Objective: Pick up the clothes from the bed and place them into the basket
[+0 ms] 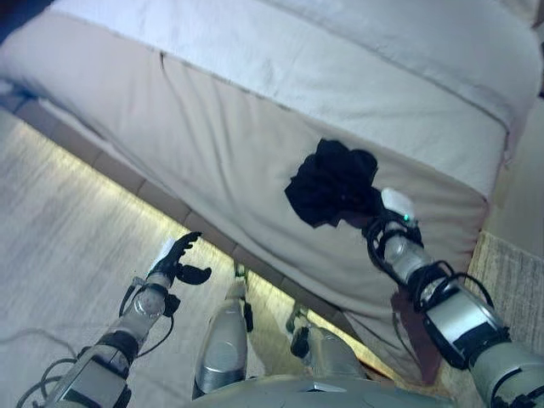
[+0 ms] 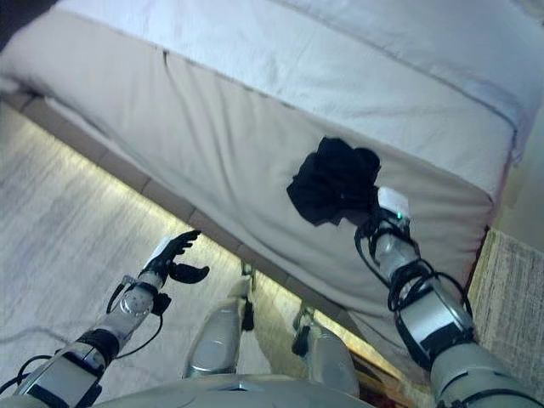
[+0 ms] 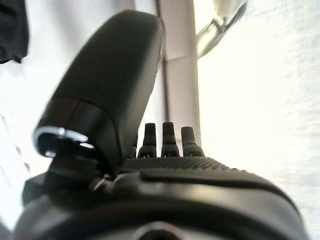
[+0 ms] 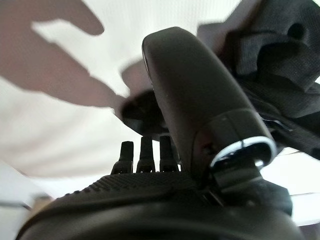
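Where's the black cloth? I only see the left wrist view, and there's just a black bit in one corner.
Observer: The black garment lies bunched on the beige bed cover, right by the right hand.
Operator: Is that hand grabbing it?
Observer: Not yet. Its wrist view shows straight fingers, with the cloth beside the thumb.
Operator: Where's the basket?
Observer: Only a bit of its rim shows, by the right leg.
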You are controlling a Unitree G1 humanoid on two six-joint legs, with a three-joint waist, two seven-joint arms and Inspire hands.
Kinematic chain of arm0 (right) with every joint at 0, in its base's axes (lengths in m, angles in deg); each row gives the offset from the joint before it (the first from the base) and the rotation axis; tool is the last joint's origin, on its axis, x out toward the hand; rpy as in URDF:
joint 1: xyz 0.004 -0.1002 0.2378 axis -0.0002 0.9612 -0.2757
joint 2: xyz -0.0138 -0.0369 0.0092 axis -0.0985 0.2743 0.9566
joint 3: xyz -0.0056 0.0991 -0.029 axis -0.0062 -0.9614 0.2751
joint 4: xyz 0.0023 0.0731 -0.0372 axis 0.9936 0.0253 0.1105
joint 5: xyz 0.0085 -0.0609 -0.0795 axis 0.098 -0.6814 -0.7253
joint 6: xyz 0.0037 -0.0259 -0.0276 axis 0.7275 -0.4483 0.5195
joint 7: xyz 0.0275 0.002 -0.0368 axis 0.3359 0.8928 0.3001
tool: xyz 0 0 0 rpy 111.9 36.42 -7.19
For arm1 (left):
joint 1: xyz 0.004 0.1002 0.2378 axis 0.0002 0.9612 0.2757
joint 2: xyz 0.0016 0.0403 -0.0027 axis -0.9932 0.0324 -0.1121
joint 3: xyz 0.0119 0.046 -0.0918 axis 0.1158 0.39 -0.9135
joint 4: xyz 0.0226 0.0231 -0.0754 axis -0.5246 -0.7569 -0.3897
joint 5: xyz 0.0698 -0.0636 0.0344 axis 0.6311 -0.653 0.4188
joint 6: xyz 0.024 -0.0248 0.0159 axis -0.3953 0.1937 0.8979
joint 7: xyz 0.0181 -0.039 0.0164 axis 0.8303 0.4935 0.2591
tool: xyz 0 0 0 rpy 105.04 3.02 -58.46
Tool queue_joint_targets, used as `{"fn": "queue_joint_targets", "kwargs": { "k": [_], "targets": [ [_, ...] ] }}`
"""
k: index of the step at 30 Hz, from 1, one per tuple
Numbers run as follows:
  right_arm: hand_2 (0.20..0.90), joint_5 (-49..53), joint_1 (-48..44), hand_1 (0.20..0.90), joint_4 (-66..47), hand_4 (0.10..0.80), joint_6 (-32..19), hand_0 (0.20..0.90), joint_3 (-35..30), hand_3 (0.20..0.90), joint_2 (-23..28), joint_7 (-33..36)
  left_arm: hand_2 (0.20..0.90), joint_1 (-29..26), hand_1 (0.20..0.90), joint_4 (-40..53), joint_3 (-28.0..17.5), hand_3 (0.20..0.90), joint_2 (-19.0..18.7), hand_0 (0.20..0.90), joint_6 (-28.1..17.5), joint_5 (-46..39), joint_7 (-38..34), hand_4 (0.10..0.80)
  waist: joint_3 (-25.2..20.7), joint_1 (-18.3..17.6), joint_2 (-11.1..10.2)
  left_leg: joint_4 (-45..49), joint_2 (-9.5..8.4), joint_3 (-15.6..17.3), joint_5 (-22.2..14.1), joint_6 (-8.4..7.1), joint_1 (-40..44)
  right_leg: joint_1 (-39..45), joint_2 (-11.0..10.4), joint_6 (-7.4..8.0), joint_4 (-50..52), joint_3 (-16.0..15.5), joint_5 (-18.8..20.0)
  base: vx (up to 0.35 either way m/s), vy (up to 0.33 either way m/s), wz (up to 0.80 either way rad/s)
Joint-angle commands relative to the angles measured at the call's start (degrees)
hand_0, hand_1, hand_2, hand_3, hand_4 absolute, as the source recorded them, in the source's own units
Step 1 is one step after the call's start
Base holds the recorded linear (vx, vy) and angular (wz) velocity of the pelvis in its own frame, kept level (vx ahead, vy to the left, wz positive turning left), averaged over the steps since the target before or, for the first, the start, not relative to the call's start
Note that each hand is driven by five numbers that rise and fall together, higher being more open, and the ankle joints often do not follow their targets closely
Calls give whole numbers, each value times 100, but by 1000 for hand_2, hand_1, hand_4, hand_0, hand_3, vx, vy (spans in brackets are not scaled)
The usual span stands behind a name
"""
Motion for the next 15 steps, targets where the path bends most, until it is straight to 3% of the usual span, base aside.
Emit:
{"fn": "queue_joint_targets", "kwargs": {
  "k": [1,5,6,7,8,14,15],
  "targets": [
    [900,-216,-764,900,-77,800,419,900,40,900,908,811,900,420,900,507,35,900,-201,900,-164,-121,-267,800,-77,359,54,-140,19,-397,136,165,277,-456,-105,57,731,-4,115,86,-55,-30],
    [900,-319,-1154,900,-23,800,516,900,110,900,1138,712,900,593,900,671,40,900,-233,900,-205,-144,-157,800,11,495,261,145,-27,-551,154,129,-57,-714,-201,-41,1012,-145,10,110,-6,51],
    [900,-309,-1320,900,-31,800,510,900,184,900,1223,583,900,666,900,760,19,900,-244,900,-215,-209,-137,800,26,538,348,266,-50,-642,26,64,-160,-818,-231,-8,1183,-105,-174,49,38,-18],
    [900,-309,-1351,900,-36,800,500,900,196,900,1247,570,900,671,900,792,13,900,-250,900,-215,-231,-137,800,63,549,380,309,-54,-601,168,110,-268,-888,-258,-85,1181,-202,-55,152,23,-2],
    [900,-345,-1497,900,-58,800,437,900,275,900,1299,496,900,709,900,885,-8,900,-264,900,-184,-342,-136,800,90,575,438,412,-72,-660,24,54,-340,-988,-301,-29,1342,-147,-229,33,23,32],
    [900,-105,-1965,900,-96,800,515,900,496,900,1388,479,900,791,900,1144,-87,900,-358,900,-263,-519,-58,800,258,662,588,658,-136,-759,50,86,-827,-1524,-471,-18,1743,-182,-277,63,-1,11],
    [900,345,-2175,900,-39,800,645,900,442,900,1390,375,900,802,900,1233,-79,900,-375,900,-318,-601,-80,800,350,682,655,734,-146,-787,71,96,-999,-1725,-514,-23,1894,-167,-289,6,15,9]
  ]
}}
